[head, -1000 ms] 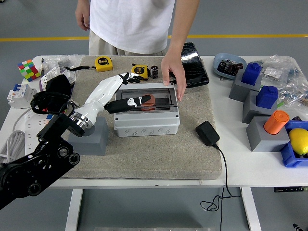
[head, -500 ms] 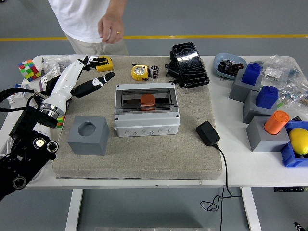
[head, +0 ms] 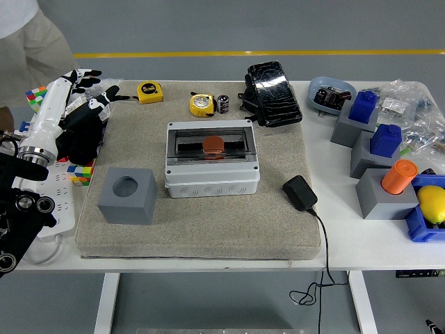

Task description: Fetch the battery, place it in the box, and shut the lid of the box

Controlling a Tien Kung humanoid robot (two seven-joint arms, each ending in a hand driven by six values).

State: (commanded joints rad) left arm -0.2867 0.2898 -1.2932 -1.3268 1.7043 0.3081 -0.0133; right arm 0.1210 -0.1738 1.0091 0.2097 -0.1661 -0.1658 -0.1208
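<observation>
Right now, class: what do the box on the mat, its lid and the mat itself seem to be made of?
The box looks like moulded plastic, light grey and matte, with round knock-out marks on its front wall. Its lid seems to be clear, smoke-tinted plastic: the orange battery shows through it. The mat looks like felt or dense fabric, beige-grey, with a dull, slightly fuzzy surface and soft edges.

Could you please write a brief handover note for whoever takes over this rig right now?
Left hand: open, holding nothing, at the table's far-left edge, well clear of the box.
Right hand: not in view.
Box: mid-mat, its clear lid down; an orange battery shows through it, inside.
Done: battery placed, lid appears closed.
Left: check that the lid is latched; I cannot tell from here.
</observation>
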